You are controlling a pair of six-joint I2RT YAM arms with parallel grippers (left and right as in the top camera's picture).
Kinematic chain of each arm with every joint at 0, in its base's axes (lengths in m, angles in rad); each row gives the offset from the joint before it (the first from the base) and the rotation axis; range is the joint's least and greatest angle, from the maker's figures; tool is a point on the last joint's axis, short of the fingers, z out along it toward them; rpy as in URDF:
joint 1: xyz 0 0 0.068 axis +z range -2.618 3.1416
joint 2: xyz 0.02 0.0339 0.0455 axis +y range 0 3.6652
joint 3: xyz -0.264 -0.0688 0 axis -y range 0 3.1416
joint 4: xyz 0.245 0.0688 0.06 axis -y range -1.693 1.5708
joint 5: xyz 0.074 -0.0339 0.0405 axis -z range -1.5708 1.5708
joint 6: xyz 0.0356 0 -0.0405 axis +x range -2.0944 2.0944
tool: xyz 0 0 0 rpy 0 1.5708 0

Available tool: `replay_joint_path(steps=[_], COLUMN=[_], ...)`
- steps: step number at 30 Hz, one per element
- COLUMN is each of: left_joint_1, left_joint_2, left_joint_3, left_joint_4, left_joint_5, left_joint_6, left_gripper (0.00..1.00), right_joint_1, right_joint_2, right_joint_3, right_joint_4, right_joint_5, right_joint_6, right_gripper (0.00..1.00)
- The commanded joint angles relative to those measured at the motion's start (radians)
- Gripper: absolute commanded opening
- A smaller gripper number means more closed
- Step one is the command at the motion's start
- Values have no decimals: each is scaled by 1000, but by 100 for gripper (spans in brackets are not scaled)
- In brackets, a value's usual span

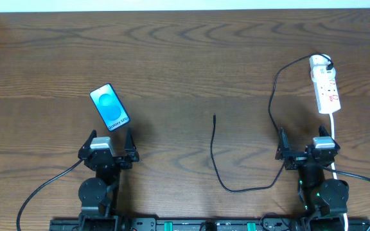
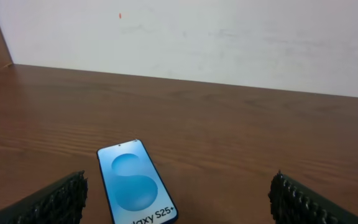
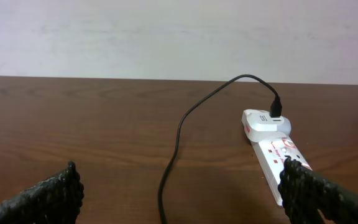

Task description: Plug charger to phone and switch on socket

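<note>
Overhead looks straight down; wrist views (low, forward-facing) share its phone (image 1: 110,107) and socket (image 1: 325,86).

You have the phone (image 1: 110,107) face up on the left of the tabletop (image 1: 172,58), blue screen showing, lying at a slant. The charger (image 1: 212,149), a thin black cable, has its plug seated at the far end of the white socket (image 1: 325,90) on the right. Its connector tip (image 1: 214,117) lies loose mid-tabletop, well apart from the phone

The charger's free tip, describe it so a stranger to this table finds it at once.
On the wooden table, look mid-table, between the blue-screened phone at left and the white socket at right. The charger's free tip is the loose end of the thin black cable, touching nothing.
</note>
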Motion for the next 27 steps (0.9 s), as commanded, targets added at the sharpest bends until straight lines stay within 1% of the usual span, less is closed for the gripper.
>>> replay_joint_path(steps=[1, 5, 10, 18, 27], left_joint_1=[5, 5, 5, 5, 5], left_joint_2=[1, 39, 142, 403, 686], left_joint_3=[17, 57, 148, 362, 601], left_joint_4=[-42, -57, -105, -152, -272], left_joint_5=[11, 11, 12, 12, 12], left_joint_6=[6, 5, 6, 3, 2], left_gripper=[93, 93, 93, 93, 93], right_joint_1=[6, 6, 6, 6, 6], right_joint_2=[-5, -5, -5, -5, -5], right_joint_3=[-1, -1, -1, -1, -1], right_joint_4=[-3, -3, -3, -3, -3], right_joint_5=[12, 12, 12, 12, 12], right_joint_6=[13, 13, 13, 13, 13], right_gripper=[99, 99, 99, 99, 99])
